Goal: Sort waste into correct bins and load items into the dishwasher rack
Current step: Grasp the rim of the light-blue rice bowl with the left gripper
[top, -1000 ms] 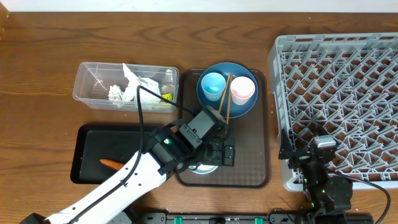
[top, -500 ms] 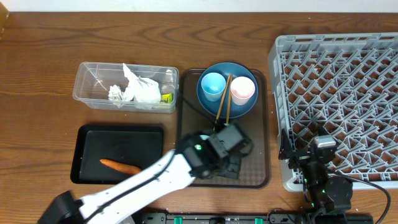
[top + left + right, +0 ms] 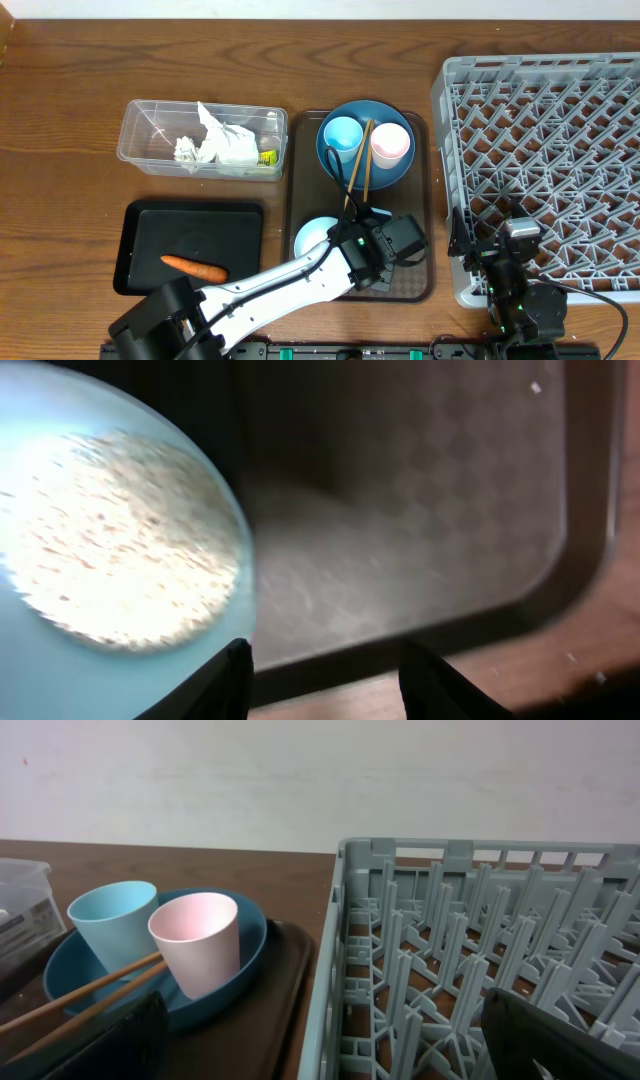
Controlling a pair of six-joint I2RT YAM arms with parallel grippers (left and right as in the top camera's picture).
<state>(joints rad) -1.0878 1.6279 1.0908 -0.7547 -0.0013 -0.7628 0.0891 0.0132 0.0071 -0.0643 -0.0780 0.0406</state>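
Observation:
My left gripper (image 3: 380, 262) hangs low over the brown serving tray's front right part, just right of the light blue bowl (image 3: 316, 238). In the left wrist view its fingers (image 3: 228, 682) stand partly apart; between them I see the tray's rim and the wooden table. The left finger sits at the edge of the bowl (image 3: 60, 670), which holds rice (image 3: 110, 540). The dark blue plate (image 3: 366, 172) carries the light blue cup (image 3: 342, 136), the pinkish cup (image 3: 390, 145) and the chopsticks (image 3: 358, 165). My right gripper (image 3: 325, 1050) stands open at the rack's (image 3: 545, 150) front left corner.
The clear tub (image 3: 135, 120) at the back left holds crumpled napkins (image 3: 215, 145) and a yellow-green wrapper (image 3: 267, 157). In front of it, the black tray (image 3: 150, 235) holds the carrot (image 3: 193, 267). The brown serving tray (image 3: 410, 215) lies between the bins and the rack.
My left arm has swung right and forward across the brown tray, from above the bowl to beside it, and its jaws have narrowed. The bowl now shows. The right arm has not moved.

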